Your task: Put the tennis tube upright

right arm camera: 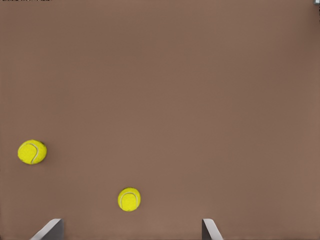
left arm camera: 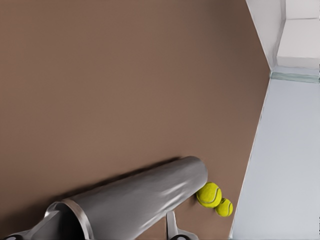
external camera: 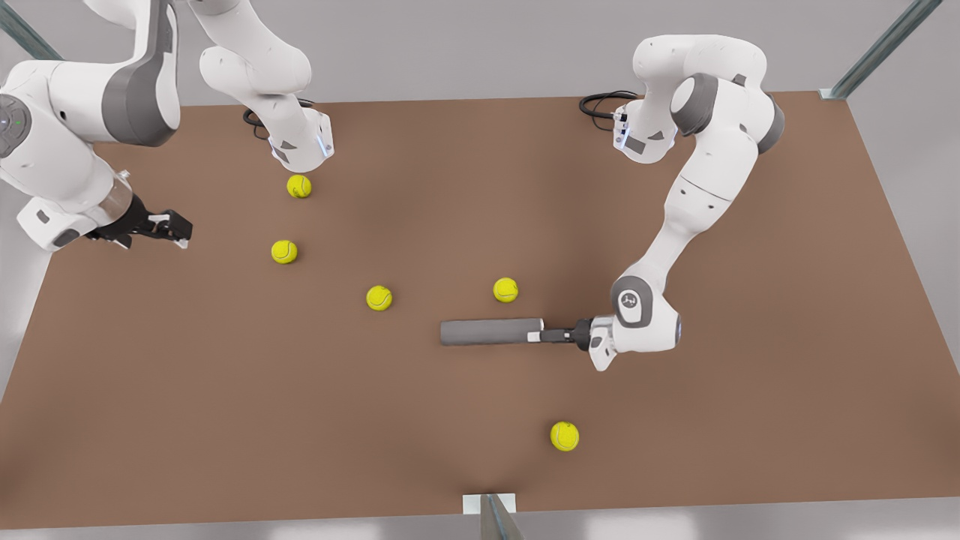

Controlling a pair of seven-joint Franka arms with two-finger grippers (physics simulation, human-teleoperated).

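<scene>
The tennis tube (external camera: 491, 331) is lying flat, not yet held, its rim at the left gripper's (external camera: 541, 335) open jaws, its length pointing straight away; the right gripper (external camera: 171, 227) is kept waiting, jaws spread wide.

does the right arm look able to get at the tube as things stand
Probably not soon. The right hand hangs open at the front view's left edge, far from the tube, with balls scattered between. The left hand already sits at the tube's rim end, one finger along its side.
</scene>
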